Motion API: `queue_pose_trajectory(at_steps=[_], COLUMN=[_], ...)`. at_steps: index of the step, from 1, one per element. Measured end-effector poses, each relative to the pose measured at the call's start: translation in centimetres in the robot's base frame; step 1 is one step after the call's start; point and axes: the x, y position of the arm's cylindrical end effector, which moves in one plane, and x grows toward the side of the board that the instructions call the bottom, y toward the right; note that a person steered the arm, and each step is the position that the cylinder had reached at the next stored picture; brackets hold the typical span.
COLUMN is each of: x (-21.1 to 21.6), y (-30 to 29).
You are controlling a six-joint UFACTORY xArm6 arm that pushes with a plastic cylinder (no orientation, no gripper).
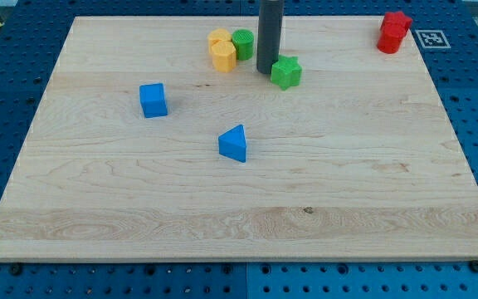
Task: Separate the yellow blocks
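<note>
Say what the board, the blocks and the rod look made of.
Board: pale wood, matte, with visible grain and plank seams. Yellow blocks: probably painted wood or plastic, with solid, even colour. Rod: dark and smooth, possibly metal or plastic; my tip sits right of them.

Rod down, near the view's top centre.
My rod comes straight down from the view's top edge, upright and dark (the arm above it is out of frame), and my tip (267, 71) rests at table height, with no visible tilt.

rod (270, 33) cut off at top edge
</note>
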Motion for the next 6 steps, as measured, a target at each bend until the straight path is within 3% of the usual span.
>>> queue_pose_trajectory(at_steps=[2,3,6], x=[0.2,-2.8,-4.3], y=[-8.1,-11.4,-7.3])
